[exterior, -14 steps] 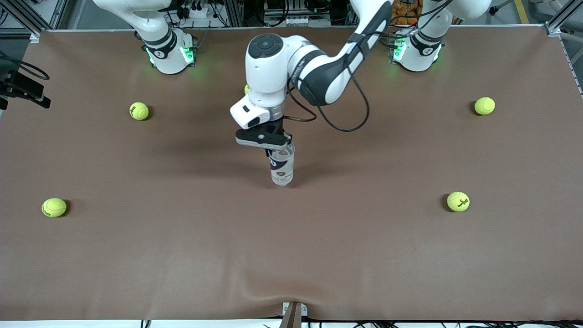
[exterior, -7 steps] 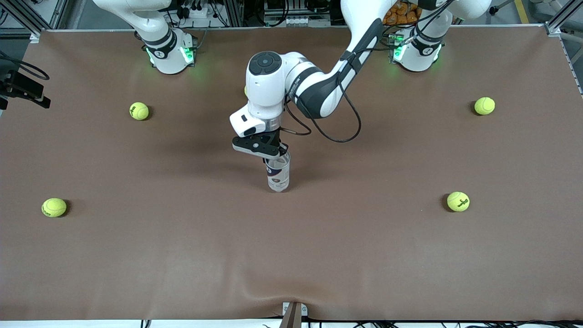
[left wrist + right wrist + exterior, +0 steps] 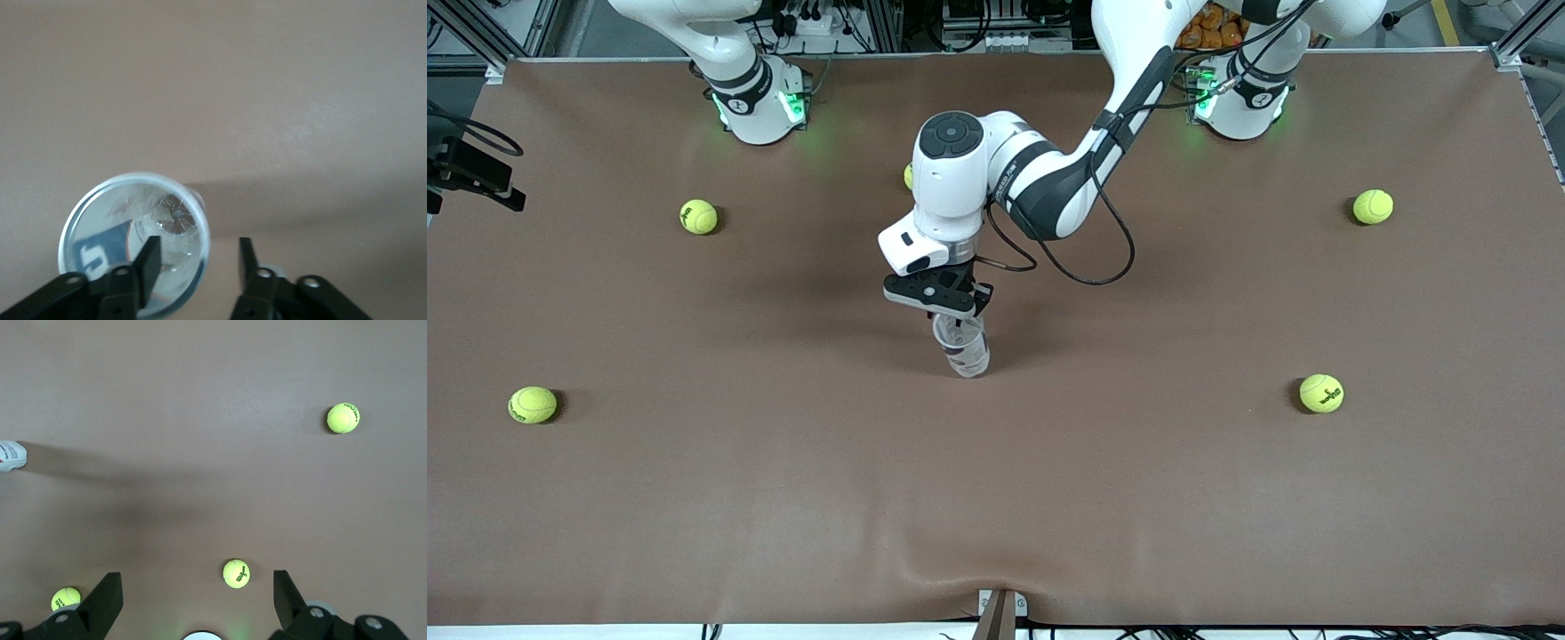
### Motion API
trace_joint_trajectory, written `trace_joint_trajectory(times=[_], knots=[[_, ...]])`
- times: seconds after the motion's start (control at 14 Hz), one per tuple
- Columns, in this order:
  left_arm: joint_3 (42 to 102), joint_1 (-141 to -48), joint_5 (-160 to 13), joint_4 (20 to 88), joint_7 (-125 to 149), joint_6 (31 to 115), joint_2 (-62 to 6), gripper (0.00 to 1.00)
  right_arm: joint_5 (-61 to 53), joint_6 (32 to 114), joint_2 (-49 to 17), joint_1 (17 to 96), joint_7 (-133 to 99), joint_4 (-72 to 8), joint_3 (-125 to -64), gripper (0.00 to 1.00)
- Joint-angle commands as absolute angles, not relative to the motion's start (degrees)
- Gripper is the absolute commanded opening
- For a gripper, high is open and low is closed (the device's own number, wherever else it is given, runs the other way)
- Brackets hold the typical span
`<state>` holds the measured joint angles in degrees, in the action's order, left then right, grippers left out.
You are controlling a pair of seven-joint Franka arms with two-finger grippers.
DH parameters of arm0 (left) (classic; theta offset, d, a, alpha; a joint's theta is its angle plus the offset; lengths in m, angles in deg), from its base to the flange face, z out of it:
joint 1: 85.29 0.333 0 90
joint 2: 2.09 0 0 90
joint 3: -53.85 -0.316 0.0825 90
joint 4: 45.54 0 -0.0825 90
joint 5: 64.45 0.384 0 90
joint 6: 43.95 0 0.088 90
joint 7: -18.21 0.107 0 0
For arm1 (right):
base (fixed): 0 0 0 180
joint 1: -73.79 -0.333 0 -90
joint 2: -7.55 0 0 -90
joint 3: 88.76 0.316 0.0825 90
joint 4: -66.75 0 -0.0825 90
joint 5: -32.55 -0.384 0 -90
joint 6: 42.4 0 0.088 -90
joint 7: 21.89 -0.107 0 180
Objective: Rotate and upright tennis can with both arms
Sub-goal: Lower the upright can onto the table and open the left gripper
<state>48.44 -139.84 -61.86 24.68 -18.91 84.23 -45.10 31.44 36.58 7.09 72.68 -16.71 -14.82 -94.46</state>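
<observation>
Can [image 3: 964,348] stands mid-worktop [image 3: 996,498], tilted; left pincer [image 3: 941,302] sits over its open top, fingers parted, one finger [image 3: 148,261] inside the rim, not pinching. Right pincer [image 3: 195,597] waits spread above balls [image 3: 236,574] near its base.

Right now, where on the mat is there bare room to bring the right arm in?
The mat is bare nearer the camera than the tennis can, between the two nearest balls. It is crowded at the middle, where the left tool sits over the can's rim.
</observation>
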Motion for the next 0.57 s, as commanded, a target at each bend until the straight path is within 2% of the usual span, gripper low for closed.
trace_joint_trajectory(times=[0.0, 0.5], knots=[[48.1, -139.9, -63.0, 24.2, -17.6, 84.1, -44.3, 1.0, 31.5, 36.2, 7.2, 73.6, -15.8, -14.6, -93.9, 1.0], [47.4, -134.3, -62.9, 24.9, -17.7, 74.3, -29.3, 1.0, 31.5, 36.1, 7.2, 73.6, -15.9, -14.6, -93.9, 1.0]])
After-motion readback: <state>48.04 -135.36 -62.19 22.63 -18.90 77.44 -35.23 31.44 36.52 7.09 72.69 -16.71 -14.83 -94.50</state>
